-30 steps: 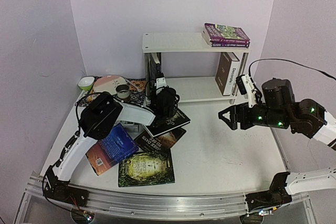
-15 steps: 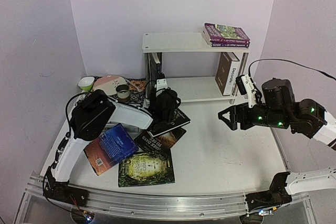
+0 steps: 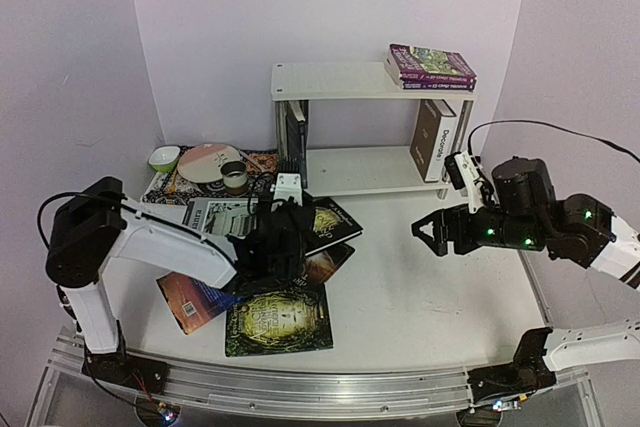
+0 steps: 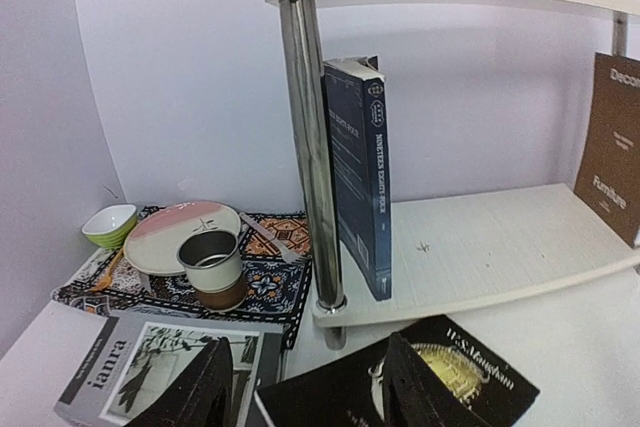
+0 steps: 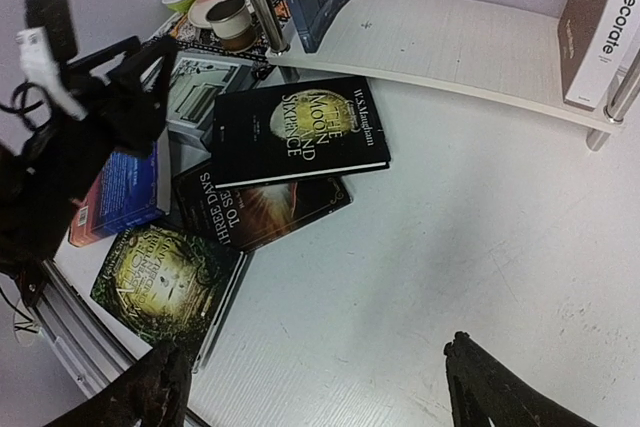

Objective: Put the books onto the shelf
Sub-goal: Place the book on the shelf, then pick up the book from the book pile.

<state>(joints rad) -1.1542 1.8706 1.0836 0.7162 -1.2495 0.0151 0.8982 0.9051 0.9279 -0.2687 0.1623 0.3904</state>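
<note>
The white shelf (image 3: pixel 345 79) carries two purple books (image 3: pixel 431 66) on top, with a brown-white book (image 3: pixel 433 139) and a dark blue book (image 4: pixel 360 177) upright on its lower tier (image 4: pixel 500 237). On the table lie a black book (image 5: pixel 295 132), a "Three Days" book (image 5: pixel 260 202), a green one (image 3: pixel 278 322), an orange-blue one (image 3: pixel 192 297) and a grey one (image 4: pixel 130 372). My left gripper (image 4: pixel 305 392) hangs open and empty over the black book's near corner (image 3: pixel 272 239). My right gripper (image 3: pixel 425 230) is open and empty above bare table (image 5: pixel 320 397).
A patterned mat (image 4: pixel 270 272) left of the shelf holds a metal cup (image 4: pixel 212 265), a pink plate (image 4: pixel 180 232) and a green bowl (image 4: pixel 110 225). A chrome shelf leg (image 4: pixel 315 147) stands just beside the dark blue book. Walls close in at the back and both sides.
My left gripper has drawn back from the shelf toward the near left and opened wider, leaving the dark blue book standing. My right gripper shifted slightly.
</note>
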